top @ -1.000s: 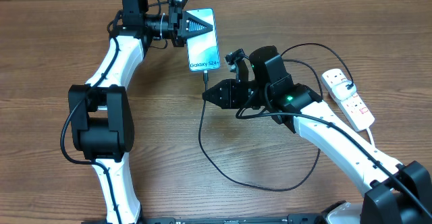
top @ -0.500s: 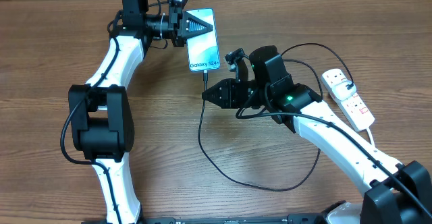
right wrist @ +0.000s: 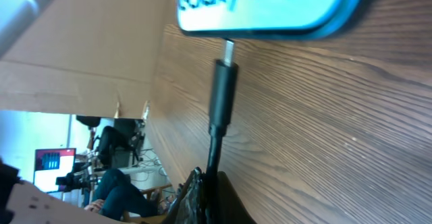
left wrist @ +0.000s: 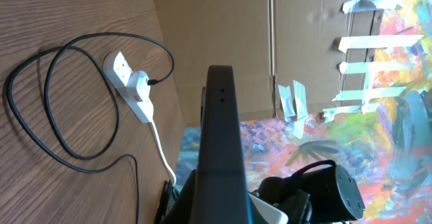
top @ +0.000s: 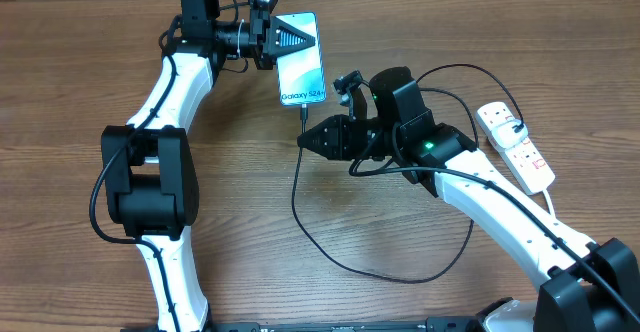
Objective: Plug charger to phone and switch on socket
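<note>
The phone [top: 303,70] is held above the table with its "Galaxy S24+" screen up. My left gripper [top: 290,40] is shut on its far end. The charger cable [top: 330,257] loops across the table. My right gripper [top: 303,140] is shut on the cable just behind its connector [top: 304,113]. In the right wrist view the connector [right wrist: 224,92] points at the phone's bottom edge [right wrist: 270,11], and its metal tip touches that edge with some metal showing. The socket strip [top: 516,147] lies at the right, apart from both grippers.
The cable's other end runs to a white adapter plugged into the strip, which also shows in the left wrist view [left wrist: 132,89]. The strip's white cord [top: 553,204] trails toward the front right. Cardboard walls stand behind the table.
My right gripper has barely moved, and the cable loop below it looks much the same. The left gripper and phone have not moved.
</note>
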`<control>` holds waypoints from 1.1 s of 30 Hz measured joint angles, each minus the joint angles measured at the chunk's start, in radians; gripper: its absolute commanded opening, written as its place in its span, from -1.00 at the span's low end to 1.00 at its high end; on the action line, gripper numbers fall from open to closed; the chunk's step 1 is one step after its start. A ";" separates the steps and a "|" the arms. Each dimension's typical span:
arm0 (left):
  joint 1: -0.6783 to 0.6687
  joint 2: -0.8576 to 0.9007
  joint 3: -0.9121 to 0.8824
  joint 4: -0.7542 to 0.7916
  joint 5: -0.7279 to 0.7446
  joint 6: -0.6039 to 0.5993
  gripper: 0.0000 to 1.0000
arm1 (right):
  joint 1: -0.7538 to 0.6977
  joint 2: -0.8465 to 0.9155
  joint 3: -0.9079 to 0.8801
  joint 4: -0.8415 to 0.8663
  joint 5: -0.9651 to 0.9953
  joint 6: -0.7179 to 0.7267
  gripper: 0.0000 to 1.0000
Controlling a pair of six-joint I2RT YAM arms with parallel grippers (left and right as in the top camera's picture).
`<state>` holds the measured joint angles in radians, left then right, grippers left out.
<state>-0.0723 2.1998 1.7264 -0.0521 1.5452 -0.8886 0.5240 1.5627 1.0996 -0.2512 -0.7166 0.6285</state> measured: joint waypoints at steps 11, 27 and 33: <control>0.000 0.000 0.000 0.000 0.000 0.000 -0.91 | -0.001 0.000 0.000 0.035 -0.043 0.057 -0.92; 0.041 0.000 0.000 0.306 0.009 -0.209 -0.92 | -0.054 0.000 -0.139 0.289 -0.186 0.117 -0.92; 0.045 0.000 0.000 0.341 0.009 -0.299 -0.92 | -0.060 0.000 -0.141 0.325 -0.206 0.127 -0.92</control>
<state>-0.0269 2.1998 1.7264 0.2886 1.5543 -1.1877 0.4644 1.5631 0.9585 0.0738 -0.9230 0.7559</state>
